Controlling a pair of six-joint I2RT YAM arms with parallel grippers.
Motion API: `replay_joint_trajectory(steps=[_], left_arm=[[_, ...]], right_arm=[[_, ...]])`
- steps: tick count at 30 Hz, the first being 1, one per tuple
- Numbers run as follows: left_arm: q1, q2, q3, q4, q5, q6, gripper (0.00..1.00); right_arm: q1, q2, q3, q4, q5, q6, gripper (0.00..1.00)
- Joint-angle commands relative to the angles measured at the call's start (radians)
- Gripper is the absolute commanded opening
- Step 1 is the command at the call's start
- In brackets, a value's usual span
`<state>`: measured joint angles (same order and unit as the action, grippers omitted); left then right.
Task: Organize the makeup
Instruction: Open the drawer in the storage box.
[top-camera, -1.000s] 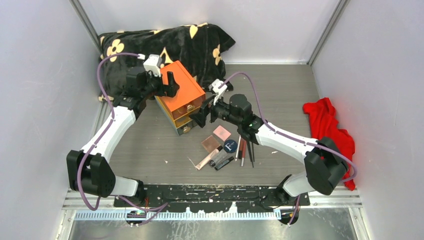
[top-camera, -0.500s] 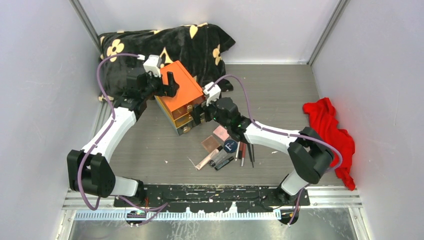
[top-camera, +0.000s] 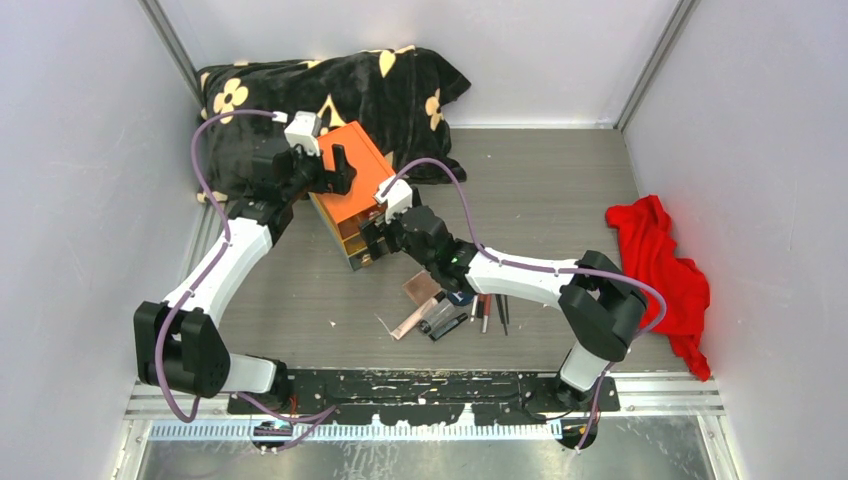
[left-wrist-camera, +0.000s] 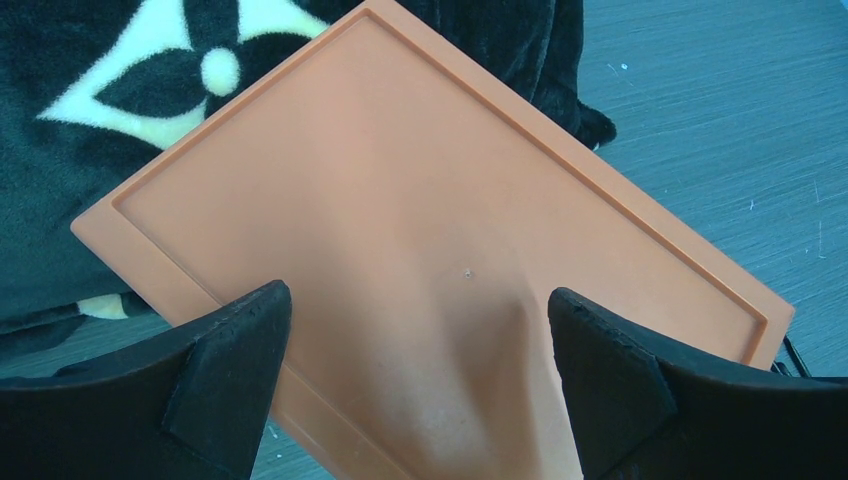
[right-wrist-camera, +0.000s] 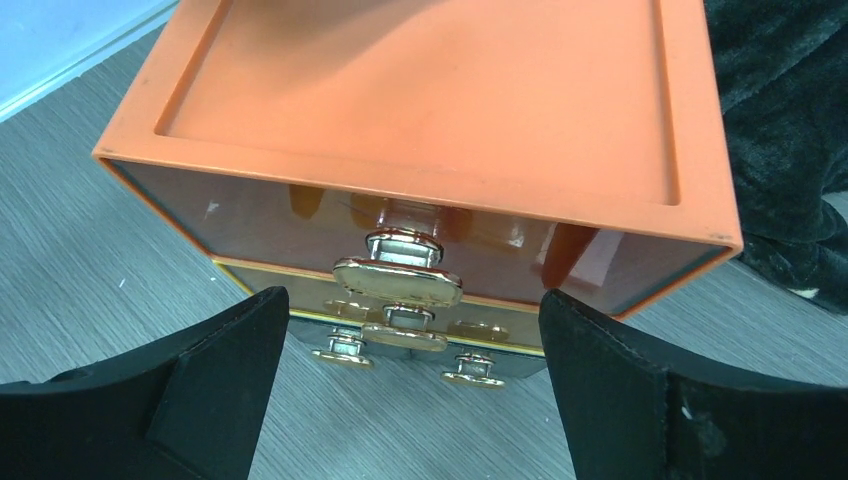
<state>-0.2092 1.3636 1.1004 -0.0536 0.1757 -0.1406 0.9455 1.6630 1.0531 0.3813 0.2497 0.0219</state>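
Note:
The makeup lies on the table in front of the orange box with clear drawers (top-camera: 352, 192): a pink square compact (top-camera: 421, 288), a pinkish tube (top-camera: 404, 322), a black tube (top-camera: 448, 325) and thin pencils (top-camera: 492, 312). The right forearm covers part of the pile. My right gripper (top-camera: 372, 240) (right-wrist-camera: 415, 340) is open and faces the drawer fronts (right-wrist-camera: 420, 225), with the gold handles (right-wrist-camera: 398, 278) between its fingers and untouched. My left gripper (top-camera: 335, 168) (left-wrist-camera: 420, 330) is open just over the box's orange lid (left-wrist-camera: 400, 180), holding nothing.
A black blanket with cream flowers (top-camera: 300, 90) (left-wrist-camera: 120, 60) lies bunched behind the box in the far left corner. A red cloth (top-camera: 655, 250) sits against the right wall. Grey walls close in the table on three sides.
My right arm has come down a little and turned, with its open fingers still at the drawer fronts. The left arm and the box have stayed put.

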Motion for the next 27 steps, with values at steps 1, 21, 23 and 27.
replay_joint_trajectory(steps=[1, 21, 23, 27], left_arm=[[-0.001, -0.001, -0.044, -0.059, -0.015, -0.013, 1.00], [-0.001, 0.049, -0.080, -0.027, -0.032, -0.026, 1.00], [-0.001, 0.053, -0.082, -0.025, -0.031, -0.028, 1.00], [0.000, 0.059, -0.089, -0.022, -0.030, -0.027, 1.00]], right_arm=[[-0.001, -0.016, 0.043, 0.097, 0.028, -0.015, 1.00], [0.001, -0.003, 0.091, 0.106, 0.045, -0.027, 0.72], [0.000, 0.003, 0.091, 0.108, 0.042, -0.022, 0.66], [0.001, 0.010, 0.090, 0.105, 0.026, -0.009, 0.44]])
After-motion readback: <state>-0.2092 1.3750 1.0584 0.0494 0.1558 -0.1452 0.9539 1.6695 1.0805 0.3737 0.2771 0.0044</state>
